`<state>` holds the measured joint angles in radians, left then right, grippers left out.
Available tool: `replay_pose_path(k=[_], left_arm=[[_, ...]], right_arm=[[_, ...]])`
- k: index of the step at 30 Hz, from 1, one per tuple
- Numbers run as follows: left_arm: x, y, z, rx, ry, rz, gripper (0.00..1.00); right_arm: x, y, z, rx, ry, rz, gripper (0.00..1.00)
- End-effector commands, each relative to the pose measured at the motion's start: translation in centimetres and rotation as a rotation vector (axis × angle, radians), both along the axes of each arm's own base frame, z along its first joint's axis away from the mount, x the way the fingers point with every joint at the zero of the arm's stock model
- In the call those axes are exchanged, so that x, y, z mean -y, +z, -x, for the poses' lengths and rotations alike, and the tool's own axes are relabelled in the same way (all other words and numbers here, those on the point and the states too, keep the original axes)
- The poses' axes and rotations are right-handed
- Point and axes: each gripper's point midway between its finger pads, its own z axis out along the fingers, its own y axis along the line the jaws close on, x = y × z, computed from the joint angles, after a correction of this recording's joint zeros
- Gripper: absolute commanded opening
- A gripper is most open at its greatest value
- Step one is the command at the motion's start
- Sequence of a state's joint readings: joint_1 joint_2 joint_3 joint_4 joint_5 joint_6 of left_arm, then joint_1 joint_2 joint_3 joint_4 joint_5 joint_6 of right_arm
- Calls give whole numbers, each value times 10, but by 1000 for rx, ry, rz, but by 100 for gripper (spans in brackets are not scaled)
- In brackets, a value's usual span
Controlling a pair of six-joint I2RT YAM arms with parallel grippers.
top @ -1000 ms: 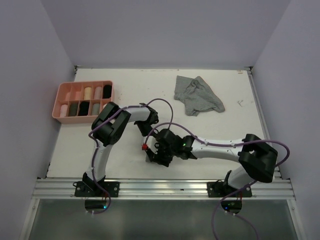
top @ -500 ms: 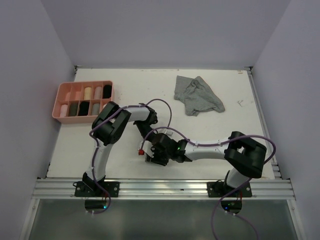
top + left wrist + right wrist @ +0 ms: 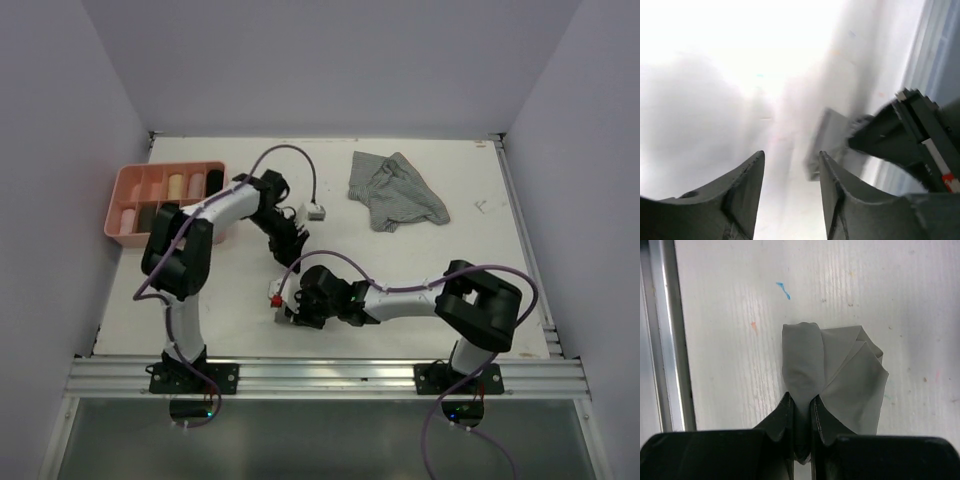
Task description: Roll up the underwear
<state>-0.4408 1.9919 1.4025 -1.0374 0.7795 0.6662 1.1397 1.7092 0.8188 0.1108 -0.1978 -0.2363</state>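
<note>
- Step in hand: the roll of one piece is still under way, with much of it still flat, and the right gripper (image 3: 801, 399) is taking charge of it
- Grey underwear (image 3: 840, 380) lies on the counter (image 3: 890, 290) near the front rail, folded into a compact bundle with a tight tube along one side
- Right gripper clenched on that tube at its near end, fingers pinching the fabric between them
- Left gripper (image 3: 791, 155) released, fingers apart with nothing between them; it hangs above the counter, apart from the bundle, in a blurred wrist view
- Striped underwear (image 3: 395, 190) sits crumpled and unrolled at the back of the counter, a little right of the middle, well apart from both arms
- Pink tray (image 3: 170, 167) at far left holds rolled pieces in several compartments
- Next move, as I judge it: keep folding and rolling the piece on the counter; grip must stay firm across the roll
</note>
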Motion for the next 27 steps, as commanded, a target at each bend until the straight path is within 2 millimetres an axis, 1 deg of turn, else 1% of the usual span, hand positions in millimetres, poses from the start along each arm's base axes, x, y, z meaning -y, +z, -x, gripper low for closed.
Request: replay_pose_path(k=[1,2,3,5,6,7,8,9,10,11,12,13,14,15,16,17,18,19,20,21,22,23,24,25,26,27], left_arm=[[-14,71,-96,386,130,129,54],[-18,85,-108,431,146,140,55],[-31,96,-124,483,186,146,58],[-44,129,-138,588,227,176,59],[-48,146,-148,651,253,210,60],[-64,163,-158,707,297,224,61],[-71,192,-158,787,320,251,62],[-74,217,-165,872,338,307,70],[-88,254,-164,984,380,336,75],[-93,258,-163,967,470,353,88],[-107,283,-180,1099,567,343,100],[-112,311,-173,1170,635,371,100],[-116,302,-172,1162,690,372,100],[-113,305,-165,1213,610,377,100],[-110,300,-157,1218,547,370,100],[-109,297,-155,1255,463,336,100],[-102,274,-142,1162,427,296,100],[-98,259,-135,1113,383,282,100],[-97,243,-125,1066,339,267,100],[-96,222,-109,1010,282,244,100],[-96,213,-101,984,267,239,100],[-96,194,-83,935,256,235,100],[-92,182,-61,901,180,254,100],[-91,172,-46,890,129,262,100],[-92,156,-26,921,37,262,100],[-96,141,-11,893,4,228,98]], right_arm=[[31,-51,40,-189,18,142,0],[29,-53,39,-195,11,126,0],[30,-56,41,-215,5,123,0],[27,-57,41,-278,-22,90,0],[31,-63,43,-309,-33,95,0],[31,-64,39,-341,-69,80,0],[27,-62,40,-372,-63,47,0],[29,-66,40,-396,-77,47,0],[30,-66,37,-436,-112,38,0],[28,-65,38,-466,-106,22,0],[28,-69,36,-496,-118,25,0],[29,-71,36,-521,-129,27,0],[29,-73,35,-546,-135,29,0],[25,-71,37,-580,-123,20,0],[29,-78,36,-616,-148,38,0],[30,-80,37,-647,-155,50,0],[25,-79,36,-675,-149,44,0],[30,-88,35,-715,-177,72,0],[32,-90,37,-744,-185,88,0],[29,-91,34,-765,-193,88,0],[30,-91,34,-804,-203,85,0],[32,-95,33,-823,-216,87,0],[31,-95,34,-838,-220,84,0],[32,-95,34,-862,-230,82,0],[34,-99,36,-886,-236,92,0],[32,-99,35,-897,-238,90,0]])
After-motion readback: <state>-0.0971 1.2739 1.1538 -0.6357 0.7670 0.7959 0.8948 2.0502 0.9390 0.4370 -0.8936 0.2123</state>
